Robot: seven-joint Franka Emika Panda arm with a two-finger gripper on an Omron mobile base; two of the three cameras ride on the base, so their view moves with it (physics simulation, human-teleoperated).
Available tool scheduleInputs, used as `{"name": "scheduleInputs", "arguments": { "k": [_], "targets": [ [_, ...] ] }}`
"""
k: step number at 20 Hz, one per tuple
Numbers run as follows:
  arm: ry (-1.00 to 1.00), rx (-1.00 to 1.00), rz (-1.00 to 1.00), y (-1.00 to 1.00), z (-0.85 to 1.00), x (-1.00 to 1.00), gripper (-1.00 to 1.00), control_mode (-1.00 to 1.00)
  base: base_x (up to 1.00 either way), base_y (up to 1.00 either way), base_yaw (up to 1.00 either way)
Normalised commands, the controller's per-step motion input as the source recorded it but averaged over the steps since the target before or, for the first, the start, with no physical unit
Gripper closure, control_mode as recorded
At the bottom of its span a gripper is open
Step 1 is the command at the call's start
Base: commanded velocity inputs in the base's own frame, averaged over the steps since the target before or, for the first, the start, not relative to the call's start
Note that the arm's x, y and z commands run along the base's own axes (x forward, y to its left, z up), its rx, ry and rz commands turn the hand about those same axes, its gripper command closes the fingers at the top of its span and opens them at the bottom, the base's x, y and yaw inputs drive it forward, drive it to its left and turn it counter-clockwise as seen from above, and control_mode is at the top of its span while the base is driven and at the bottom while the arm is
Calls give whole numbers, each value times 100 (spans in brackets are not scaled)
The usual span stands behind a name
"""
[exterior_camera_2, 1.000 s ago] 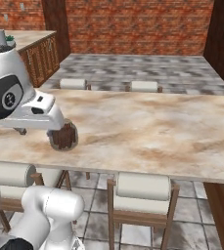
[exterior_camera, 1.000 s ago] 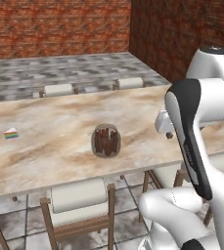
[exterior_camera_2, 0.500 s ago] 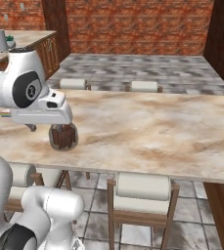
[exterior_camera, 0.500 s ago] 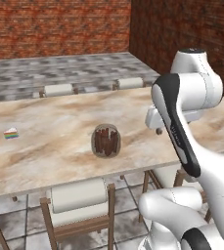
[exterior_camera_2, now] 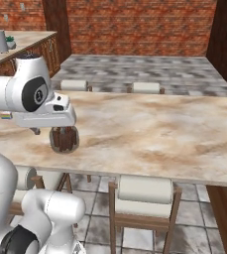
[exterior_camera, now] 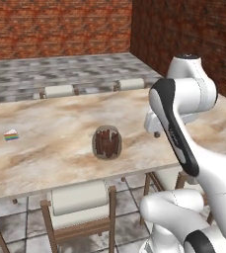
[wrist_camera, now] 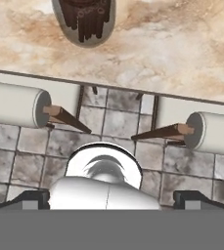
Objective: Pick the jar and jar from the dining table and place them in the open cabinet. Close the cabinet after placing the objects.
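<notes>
- Gripper (wrist_camera: 111,201): two small dark finger tips at the bottom corners of the hand view, spread wide with nothing between them; the hand hangs above the table's near edge, looking down past it to chairs and floor tiles
- Cream-cushioned wooden chairs (wrist_camera: 15,104): two backrests tucked under the near edge, directly below the hand
- Dining table, long, beige-and-brown marbled stone top (exterior_camera: 50,148): its near edge crosses the upper hand view
- Jar, squat rounded clear glass holding upright brown sticks (exterior_camera: 107,143): stands upright on the table, a little in from the near edge; in the hand view it sits at the top, left of centre, so it lies ahead of the fingers and slightly to one side; judged next move is forward over the table, then down around the jar
- Tiny white-and-coloured wedge (exterior_camera: 11,135): far left on the tabletop, well apart from the jar
</notes>
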Motion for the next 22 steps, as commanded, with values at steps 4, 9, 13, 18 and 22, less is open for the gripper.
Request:
{"name": "scheduleInputs", "arguments": {
  "k": [4,9,13,18,22],
  "targets": [
    [1,0,7,0,-8,25,-100,-100,0,0,0],
    [1,0,7,5,-10,24,-100,-100,0,0,0],
    [2,0,6,12,-9,23,-100,-100,0,0,0],
    [1,3,6,10,-11,24,-100,-100,0,0,0],
    [2,3,6,10,-15,25,-100,-100,0,0,0]
  ]
}}
